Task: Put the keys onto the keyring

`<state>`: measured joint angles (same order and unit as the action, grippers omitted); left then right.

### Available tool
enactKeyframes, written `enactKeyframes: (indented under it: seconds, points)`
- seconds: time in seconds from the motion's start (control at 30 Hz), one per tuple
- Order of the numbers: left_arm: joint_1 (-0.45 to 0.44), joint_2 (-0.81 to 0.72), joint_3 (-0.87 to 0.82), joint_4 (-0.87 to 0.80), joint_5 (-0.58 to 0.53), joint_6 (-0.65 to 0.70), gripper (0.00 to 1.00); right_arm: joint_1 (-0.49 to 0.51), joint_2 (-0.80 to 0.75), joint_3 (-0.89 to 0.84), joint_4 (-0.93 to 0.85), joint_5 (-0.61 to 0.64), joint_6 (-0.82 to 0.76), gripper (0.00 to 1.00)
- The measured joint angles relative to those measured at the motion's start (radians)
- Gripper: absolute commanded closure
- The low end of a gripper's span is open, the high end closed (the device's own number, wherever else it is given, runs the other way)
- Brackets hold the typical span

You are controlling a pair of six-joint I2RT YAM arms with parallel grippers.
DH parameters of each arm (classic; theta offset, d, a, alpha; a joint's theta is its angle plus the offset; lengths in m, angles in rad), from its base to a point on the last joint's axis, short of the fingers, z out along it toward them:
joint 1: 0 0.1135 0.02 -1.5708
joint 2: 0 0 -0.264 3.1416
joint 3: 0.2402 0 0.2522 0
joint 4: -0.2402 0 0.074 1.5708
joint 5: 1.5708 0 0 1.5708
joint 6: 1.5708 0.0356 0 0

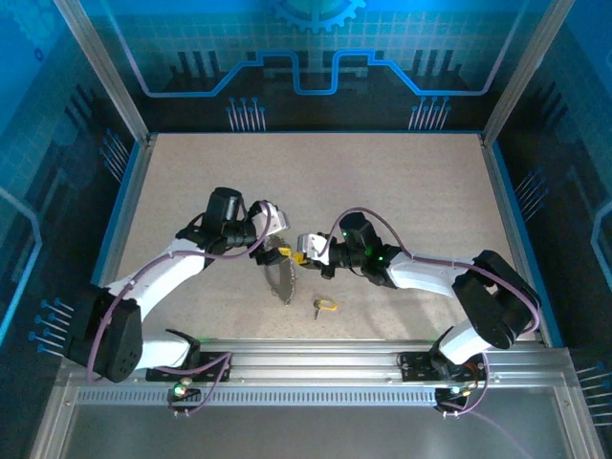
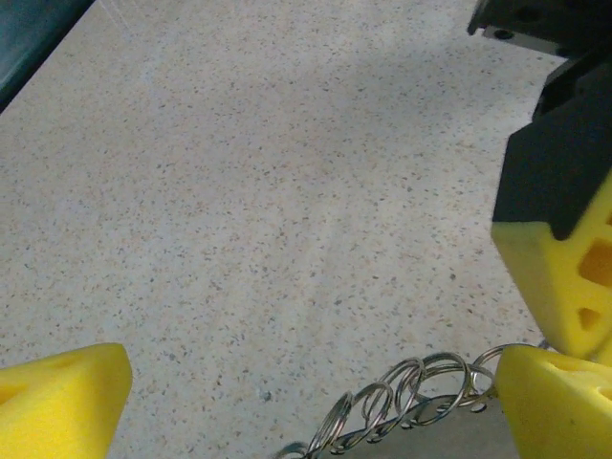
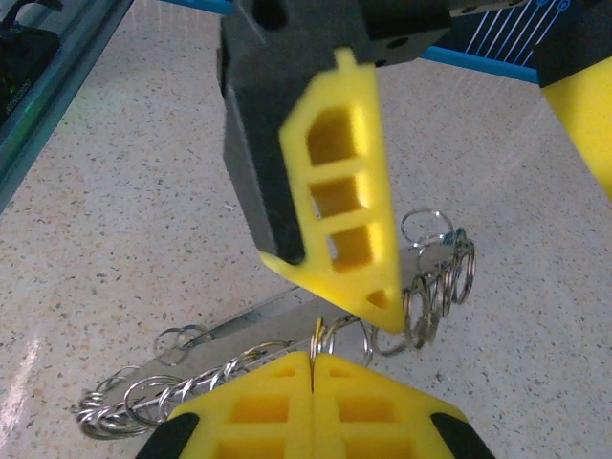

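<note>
My right gripper point(image 3: 314, 371) is shut on a thin silver ring of the keyring point(image 3: 330, 337), which stands up from between its yellow pads. A chain of silver rings point(image 2: 411, 387) trails from it along a flat grey strap point(image 1: 280, 279) held up above the table. My left gripper point(image 2: 306, 397) is open, its pads wide apart on either side of the ring chain, one fingertip point(image 3: 378, 296) just above the held ring. In the top view both grippers, left point(image 1: 275, 239) and right point(image 1: 298, 251), meet at the table's middle. A key with a yellow head point(image 1: 325, 306) lies loose nearer the front edge.
The speckled beige tabletop point(image 1: 402, 191) is walled by blue rails, with an aluminium frame rail point(image 1: 382, 359) along the near edge by the arm bases.
</note>
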<state>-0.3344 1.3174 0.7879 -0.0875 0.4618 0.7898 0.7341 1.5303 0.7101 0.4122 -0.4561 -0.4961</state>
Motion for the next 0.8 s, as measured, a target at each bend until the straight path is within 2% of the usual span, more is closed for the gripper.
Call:
enactKeyframes:
  seconds: [0.27, 0.43, 0.53, 0.67, 0.8]
  points:
    - [-0.001, 0.035, 0.019, 0.042, -0.04, -0.064, 0.01, 0.01, -0.017, 0.0, -0.004, 0.0, -0.031, 1.0]
    - [0.015, 0.053, 0.04, 0.043, -0.03, -0.148, 0.01, 0.015, -0.045, 0.0, -0.018, 0.038, -0.048, 1.0]
    - [0.064, 0.043, 0.038, 0.049, 0.023, -0.256, 0.01, 0.018, -0.061, 0.0, -0.027, 0.063, -0.048, 1.0]
    - [0.152, -0.049, -0.02, 0.082, 0.041, -0.413, 0.01, 0.018, -0.08, 0.0, -0.032, 0.098, -0.042, 1.0]
    - [0.172, -0.16, -0.039, 0.061, 0.059, -0.484, 0.01, 0.018, -0.099, 0.004, -0.061, 0.106, -0.037, 1.0]
